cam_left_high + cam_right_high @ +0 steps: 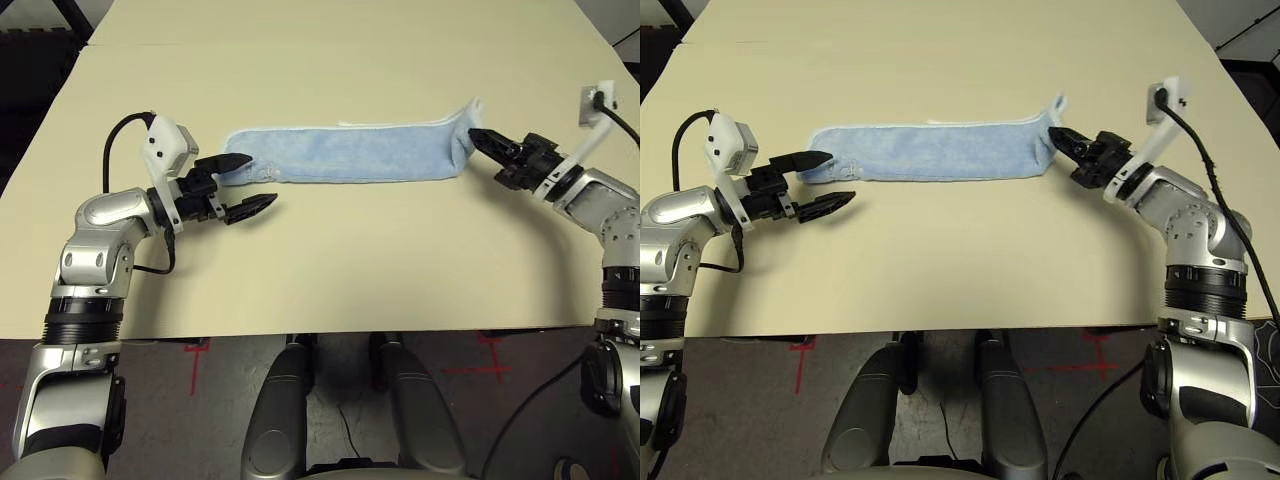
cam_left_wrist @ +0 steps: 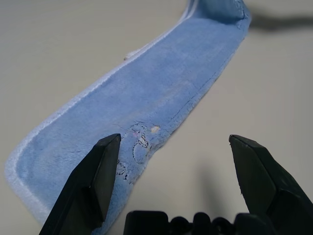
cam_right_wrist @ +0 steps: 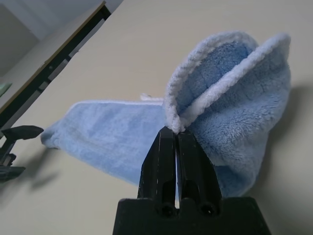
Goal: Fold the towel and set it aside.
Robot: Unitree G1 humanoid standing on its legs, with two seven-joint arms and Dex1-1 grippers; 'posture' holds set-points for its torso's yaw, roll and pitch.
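The light blue towel point(image 1: 345, 152) lies folded into a long narrow strip across the middle of the table. My right gripper point(image 1: 472, 136) is shut on the hem at its right end, and that corner stands pinched up off the table point(image 3: 230, 93). At the strip's left end my left gripper point(image 1: 262, 180) is open. Its far finger rests over the towel's left end point(image 2: 146, 98) and its near finger is above bare table in front of the strip. Nothing is held between the left fingers point(image 2: 105, 171).
The tan table point(image 1: 320, 270) has bare surface in front of and behind the strip. Its front edge runs just before my body. A second tabletop point(image 1: 330, 20) adjoins at the back. Black cables trail from both wrists.
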